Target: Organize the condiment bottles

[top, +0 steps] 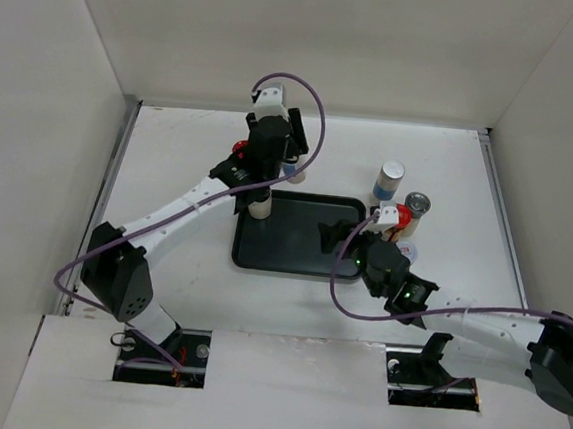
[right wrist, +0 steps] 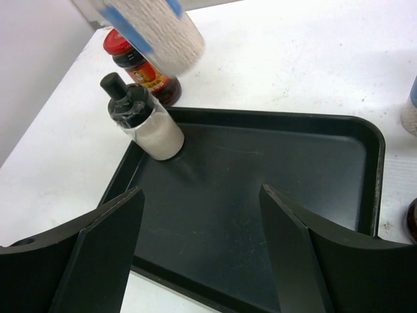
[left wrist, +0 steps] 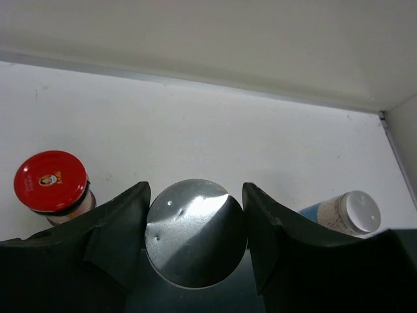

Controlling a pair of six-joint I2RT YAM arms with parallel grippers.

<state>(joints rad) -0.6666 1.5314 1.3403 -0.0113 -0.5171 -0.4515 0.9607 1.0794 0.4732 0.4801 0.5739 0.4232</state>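
From above, the black tray (top: 297, 261) sits mid-frame on the white table (top: 452, 159). The black-capped bottle (top: 258, 206) stands in the tray's upper left corner, and the red-lidded jar (top: 240, 150) stands on the table just above and left of it. Right of the tray's upper right corner stand the blue-labelled shaker (top: 390, 178) and, just beside it, a metal-lidded shaker (top: 418, 204). The left pincer (top: 275, 153) hangs above the tray's upper edge, and its body hides most of its load. The right pincer (top: 333, 237) is over the tray's right part.

In the left wrist view, the left pincer's fingers (left wrist: 124, 235) press from both sides on the silver-lidded shaker (left wrist: 195, 231), clamped on it at bottom centre. The red-lidded jar is at the left edge and the blue-labelled shaker is at the right. Both stand apart from the fingers, with the wall (left wrist: 208, 39) behind them.

In the right wrist view, the right pincer's fingers (right wrist: 98, 254) stand wide apart with nothing between them, over bare tray floor. The black-capped bottle is in the tray's far left corner, with the red-lidded jar behind it outside the rim. The held shaker is blurred at upper left, and I cannot tell whether it stands on anything.
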